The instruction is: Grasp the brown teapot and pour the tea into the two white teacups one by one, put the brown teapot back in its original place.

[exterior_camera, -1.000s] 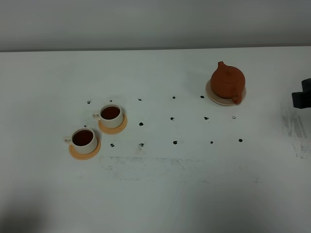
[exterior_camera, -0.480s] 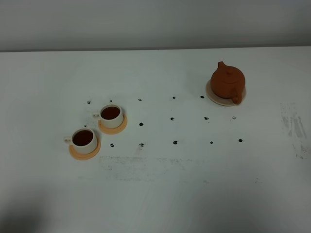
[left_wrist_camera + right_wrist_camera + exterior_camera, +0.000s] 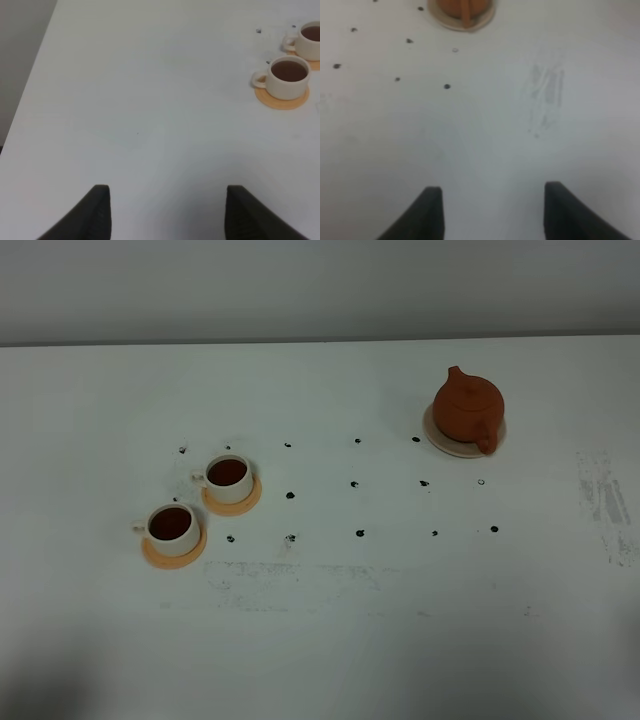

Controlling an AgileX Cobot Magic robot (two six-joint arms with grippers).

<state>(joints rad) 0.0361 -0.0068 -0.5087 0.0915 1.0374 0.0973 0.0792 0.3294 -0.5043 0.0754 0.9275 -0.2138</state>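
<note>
Neither arm shows in the high view. The right wrist view cuts off most of the brown teapot [image 3: 467, 407]. It sits far right on one beige coaster [image 3: 463, 441], spout pointing far-left, handle near-right. Two white teacups [image 3: 172, 529] [image 3: 229, 478] hold dark tea on two orange saucers [image 3: 174, 550], left on the bench [image 3: 330, 620]. Both left gripper [image 3: 167, 215] and right gripper [image 3: 492, 212] have jaws spread wide, holding nothing.

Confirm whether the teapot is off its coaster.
No. The brown teapot sits on the beige coaster, with no gripper near it.
</note>
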